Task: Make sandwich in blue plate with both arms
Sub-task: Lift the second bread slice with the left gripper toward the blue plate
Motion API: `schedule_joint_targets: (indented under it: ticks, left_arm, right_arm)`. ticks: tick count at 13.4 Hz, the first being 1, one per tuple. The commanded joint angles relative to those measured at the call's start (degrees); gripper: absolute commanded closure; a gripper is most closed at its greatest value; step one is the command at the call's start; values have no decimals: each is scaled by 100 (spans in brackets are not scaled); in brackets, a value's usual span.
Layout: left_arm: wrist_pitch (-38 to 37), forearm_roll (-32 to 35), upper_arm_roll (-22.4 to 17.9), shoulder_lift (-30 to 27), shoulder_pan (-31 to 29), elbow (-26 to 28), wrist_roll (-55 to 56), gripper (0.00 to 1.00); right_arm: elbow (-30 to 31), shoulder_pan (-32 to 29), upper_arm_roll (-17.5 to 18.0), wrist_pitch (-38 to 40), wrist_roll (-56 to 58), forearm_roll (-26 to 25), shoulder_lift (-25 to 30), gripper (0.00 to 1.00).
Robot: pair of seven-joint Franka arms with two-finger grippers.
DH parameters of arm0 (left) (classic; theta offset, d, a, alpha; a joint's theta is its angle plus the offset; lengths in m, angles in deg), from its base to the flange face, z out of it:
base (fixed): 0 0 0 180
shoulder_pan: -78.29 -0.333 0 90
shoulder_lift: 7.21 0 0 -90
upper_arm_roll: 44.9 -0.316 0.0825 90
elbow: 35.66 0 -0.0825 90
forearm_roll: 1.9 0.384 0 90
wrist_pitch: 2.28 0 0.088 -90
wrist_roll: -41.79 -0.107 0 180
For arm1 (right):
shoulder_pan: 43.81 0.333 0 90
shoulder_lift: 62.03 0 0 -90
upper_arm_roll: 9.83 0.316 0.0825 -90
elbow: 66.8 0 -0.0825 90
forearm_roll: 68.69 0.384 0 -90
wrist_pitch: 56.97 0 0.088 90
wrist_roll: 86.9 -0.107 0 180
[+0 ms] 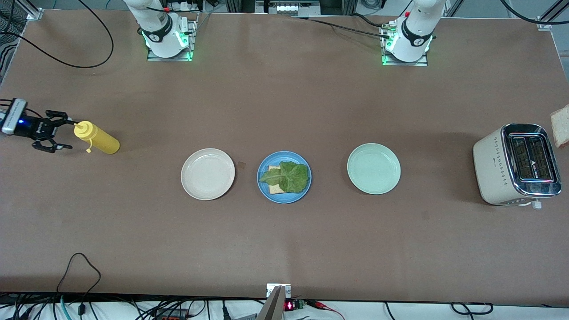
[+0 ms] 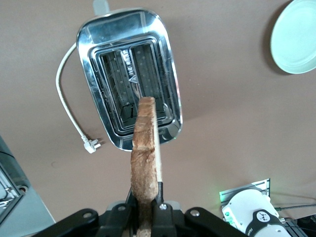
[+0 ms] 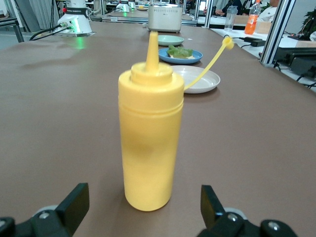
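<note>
The blue plate (image 1: 265, 188) sits mid-table between two other plates. It holds one bread slice (image 1: 273, 169) with a green lettuce leaf (image 1: 286, 177) on top. It also shows in the right wrist view (image 3: 193, 57). My left gripper (image 2: 146, 210) is shut on a second, toasted bread slice (image 2: 144, 148) and holds it edge-on above the toaster (image 2: 94, 59). In the front view only that slice (image 1: 561, 129) shows, at the picture's edge. My right gripper (image 1: 62, 132) is open and low at the right arm's end of the table. Its fingers (image 3: 74, 202) point toward the upright yellow squeeze bottle (image 3: 150, 143) without touching it.
A cream-white plate (image 1: 207, 174) lies beside the blue plate toward the right arm's end, and a mint-green plate (image 1: 374, 168) toward the left arm's end. The toaster (image 1: 518, 164) stands near the left arm's end, its slots showing no bread. The bottle's cap (image 3: 227, 42) hangs open on its tether.
</note>
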Motion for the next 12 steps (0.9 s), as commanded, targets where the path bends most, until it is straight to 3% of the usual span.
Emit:
schedule_joint_targets:
  ticks: [1,3,4,6,9,12]
  left_arm:
    - [-146,-79,66,-79,189,-79,-21,98]
    - [-496,-114,678,-18,242,122,-22,96]
    - [-550,-523,830,9,251,289,74,96]
    - [-568,-1420,883,88,338,579,460,96]
    - [-420,-2299,884,542,1206,677,733,96]
    - [685,-3494,884,1395,1796,686,1130,96]
  right_arm:
    - [-664,-31,105,587,-693,-127,48,0]
    - [-1200,13,263,1071,-1510,-223,170,0]
    - [-1386,22,481,1221,-1993,-371,363,0]
    - [-1414,161,641,1319,-2777,-469,881,0]
    - [-1414,802,607,1460,-3944,-522,1829,0]
    - [-1396,1959,415,1390,-5631,-768,2752,0]
